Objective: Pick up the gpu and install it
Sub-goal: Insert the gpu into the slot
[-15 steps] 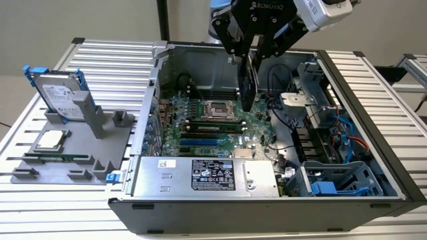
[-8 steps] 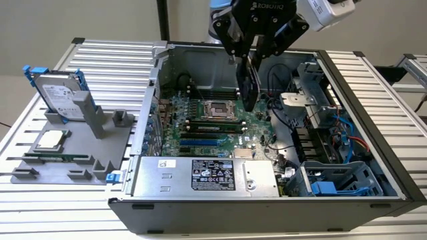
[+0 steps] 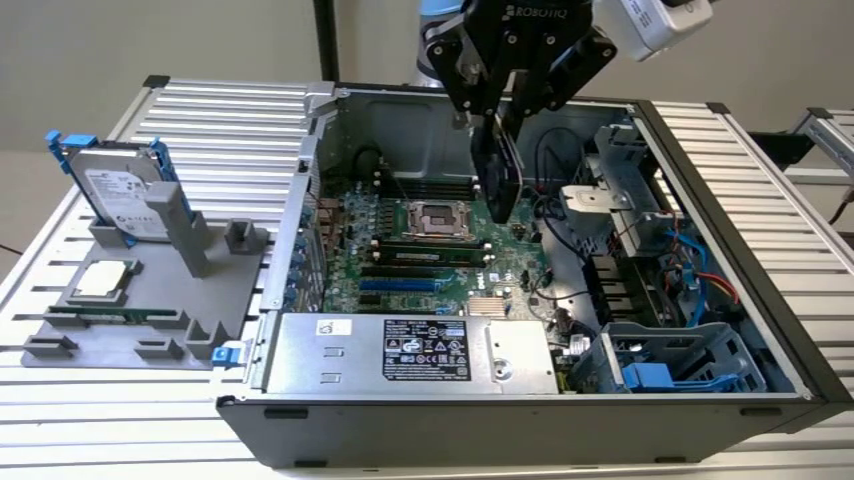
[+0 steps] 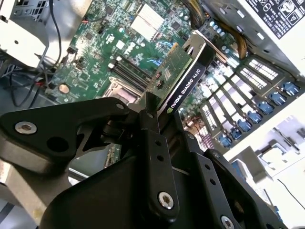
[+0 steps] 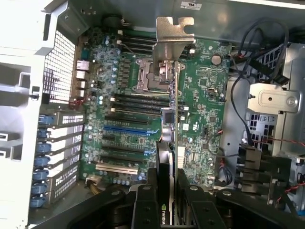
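My gripper (image 3: 502,125) is shut on the gpu (image 3: 499,175), which hangs on edge over the green motherboard (image 3: 414,250) inside the open computer case (image 3: 747,230). In the second wrist view the gpu (image 4: 183,71) shows its green board face and black shroud edge, clamped between the black fingers (image 4: 153,138). In the first wrist view the gpu (image 5: 173,138) is seen edge-on, with its silver bracket (image 5: 174,33) at the end farthest from the gripper (image 5: 169,202). It hovers above the motherboard (image 5: 205,95), to one side of the expansion slots (image 5: 124,129).
A grey fixture (image 3: 134,300) at the exterior view's left holds a hard drive in a blue frame (image 3: 120,190) and a square chip (image 3: 107,280). Inside the case are a silver power supply (image 3: 414,350), a blue-tabbed drive cage (image 3: 667,365) and loose cables (image 3: 681,250).
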Robot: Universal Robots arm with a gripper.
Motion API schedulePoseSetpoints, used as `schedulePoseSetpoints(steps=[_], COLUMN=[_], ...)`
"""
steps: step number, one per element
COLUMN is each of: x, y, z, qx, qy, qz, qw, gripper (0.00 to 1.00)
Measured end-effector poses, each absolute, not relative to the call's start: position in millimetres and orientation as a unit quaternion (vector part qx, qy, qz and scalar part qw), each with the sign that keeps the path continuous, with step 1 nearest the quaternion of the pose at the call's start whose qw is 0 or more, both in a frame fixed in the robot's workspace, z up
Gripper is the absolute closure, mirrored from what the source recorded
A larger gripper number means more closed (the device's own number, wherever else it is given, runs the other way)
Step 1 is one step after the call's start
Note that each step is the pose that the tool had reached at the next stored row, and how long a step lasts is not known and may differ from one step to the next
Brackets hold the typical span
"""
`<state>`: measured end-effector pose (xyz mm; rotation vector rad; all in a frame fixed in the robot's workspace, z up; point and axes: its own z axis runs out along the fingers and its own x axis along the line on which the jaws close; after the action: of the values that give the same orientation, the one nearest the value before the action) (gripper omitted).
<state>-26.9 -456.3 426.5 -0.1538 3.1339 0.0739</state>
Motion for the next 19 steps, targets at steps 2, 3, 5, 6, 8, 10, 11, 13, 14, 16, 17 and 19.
schedulePoseSetpoints(steps=[2, 3, 5, 6, 8, 10, 11, 13, 14, 16, 17, 19], x=[-26.9, -26.9, -26.9, -26.9, -26.9, -26.9, -26.9, -26.9, -26.9, -26.9, -26.9, -26.9], y=[-456.3, -456.3, -456.3, -456.3, -456.3, -456.3, -456.3, -456.3, -456.3, -456.3, -456.3, -456.3], z=[426.5, 426.5, 426.5, 426.5, 426.5, 426.5, 426.5, 426.5, 426.5, 426.5, 426.5, 426.5], qx=[-0.054, -0.056, -0.061, -0.064, -0.068, -0.073, -0.076, -0.08, -0.083, -0.088, -0.09, -0.095], qy=[0.998, 0.998, 0.998, 0.998, 0.997, 0.997, 0.997, 0.996, 0.996, 0.996, 0.996, 0.995], qz=[0.024, 0.024, 0.024, 0.024, 0.024, 0.024, 0.024, 0.024, 0.024, 0.024, 0.024, 0.024], qw=[0.001, 0.001, 0.001, 0.001, 0.001, 0.001, 0.001, 0.001, 0.001, 0.001, 0.001, 0.0], gripper=[1.0, 1.0, 1.0, 1.0, 1.0, 1.0, 1.0, 1.0, 1.0, 1.0, 1.0, 1.0])
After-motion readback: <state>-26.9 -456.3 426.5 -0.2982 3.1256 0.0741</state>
